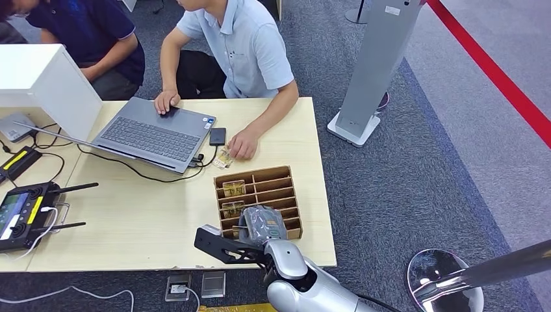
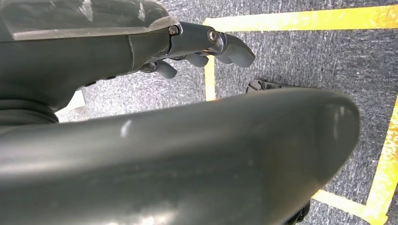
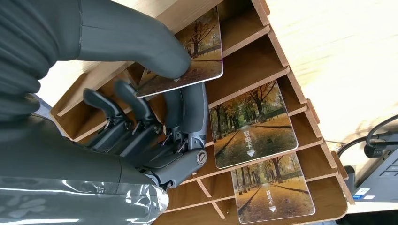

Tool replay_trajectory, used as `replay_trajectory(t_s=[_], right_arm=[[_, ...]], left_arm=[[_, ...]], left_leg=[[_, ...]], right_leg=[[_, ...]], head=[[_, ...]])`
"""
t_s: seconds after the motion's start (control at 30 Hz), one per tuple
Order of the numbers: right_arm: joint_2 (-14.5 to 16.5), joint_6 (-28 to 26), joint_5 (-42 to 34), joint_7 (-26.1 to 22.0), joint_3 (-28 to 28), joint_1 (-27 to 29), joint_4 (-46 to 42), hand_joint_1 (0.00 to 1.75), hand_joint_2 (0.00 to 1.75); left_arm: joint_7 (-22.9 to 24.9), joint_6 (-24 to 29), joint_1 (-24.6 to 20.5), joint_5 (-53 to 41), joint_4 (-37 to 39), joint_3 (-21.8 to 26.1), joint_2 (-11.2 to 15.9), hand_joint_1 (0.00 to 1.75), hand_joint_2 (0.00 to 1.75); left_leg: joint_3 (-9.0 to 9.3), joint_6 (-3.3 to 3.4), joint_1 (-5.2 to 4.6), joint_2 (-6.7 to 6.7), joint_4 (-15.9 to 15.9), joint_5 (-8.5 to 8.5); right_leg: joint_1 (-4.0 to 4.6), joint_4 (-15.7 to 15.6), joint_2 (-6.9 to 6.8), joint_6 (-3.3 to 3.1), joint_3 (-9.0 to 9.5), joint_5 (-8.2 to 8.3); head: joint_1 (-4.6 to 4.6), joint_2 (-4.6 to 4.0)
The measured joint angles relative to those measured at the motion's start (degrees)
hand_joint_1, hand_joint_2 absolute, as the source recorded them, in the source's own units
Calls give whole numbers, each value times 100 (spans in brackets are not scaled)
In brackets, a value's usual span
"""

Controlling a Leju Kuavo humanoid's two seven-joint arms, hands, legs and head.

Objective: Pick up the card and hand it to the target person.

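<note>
Nearest the camera, the silver jointed right arm ends in the right robot hand [image 1: 263, 224], wrapped in a grey ribbed cover and lowered over the near end of the slotted wooden card rack [image 1: 286, 177]. In the right wrist view, the right robot hand [image 3: 155, 112] pinches a glossy rectangular card printed with an autumn tree avenue [image 3: 199, 51], its thick grey thumb [image 3: 141, 44] lying on the printed face and dark fingers [image 3: 192, 110] beneath, the card partly lifted out of its slot. Two similar glossy cards [image 3: 253, 124] lie flat in neighbouring compartments, separated by thin plywood dividers. The left robot hand [image 2: 202, 47], matte dark grey and smooth, hangs over speckled grey carpet marked with yellow tape [image 2: 300, 18]; its fingers are curled inward and hold nothing. The rack stands on the pale, smooth wooden worktop [image 1: 149, 214], near its right edge. On the left of the worktop lies a black handheld controller with antennas [image 1: 26, 211]. Farther off rests an open grey laptop [image 1: 156, 133], with a small black rectangular device [image 1: 217, 136] beside it. A person's hand [image 1: 243, 144] at the far side touches another card [image 1: 223, 157] lying flat on the worktop.
</note>
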Motion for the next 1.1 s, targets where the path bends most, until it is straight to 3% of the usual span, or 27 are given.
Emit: replay_trajectory(t_s=[0.4, 0.67, 0.9, 1.1], right_arm=[[-51, -261, 115, -148, -16, 12, -124, 175, 175], [-263, -403, 404, -129, -186, -78, -980, 175, 175], [-493, -417, 494, -137, -359, -289, -1773, 175, 175], [-498, -416, 421, -589, -353, -828, -1715, 175, 175]], left_arm=[[-92, 56, 1, 10, 0, 0, 0, 0, 0], [-137, 16, 7, 26, 0, 0, 2, 0, 0], [-145, -11, 12, 5, 0, 0, 2, 0, 0], [-153, -64, 4, -70, 0, -1, 2, 0, 0]], left_leg=[[-2, 0, 0, 0, 0, 0], [-1, 0, 0, 0, 1, 0], [-2, 0, 0, 0, 1, 0], [-4, 0, 0, 0, 0, 1]], right_leg=[[0, 0, 0, 0, -1, 0], [0, 0, 0, 0, -1, 0], [0, 0, 0, 0, -1, 1], [0, 2, 0, 0, -1, 1]], head=[[1, 0], [0, 0], [1, 0], [-1, 0]])
